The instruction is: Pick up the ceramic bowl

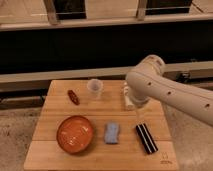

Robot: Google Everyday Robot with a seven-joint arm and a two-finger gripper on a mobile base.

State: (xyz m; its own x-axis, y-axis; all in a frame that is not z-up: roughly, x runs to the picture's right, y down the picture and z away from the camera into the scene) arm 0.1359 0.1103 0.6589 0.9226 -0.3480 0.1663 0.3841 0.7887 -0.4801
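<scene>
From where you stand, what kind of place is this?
Likely an office test area: wooden table with ceramic bowl and cup laid out, long counter behind. The tool is over the table's right side.

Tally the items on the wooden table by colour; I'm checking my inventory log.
Orange-red: 1, ceramic bowl
Clear: 1, cup
Red-brown: 1, small item
Blue: 1, pad
Black: 1, bar
White: 1, container
Total: 6
The gripper hangs over the table's right side, by the container.
</scene>
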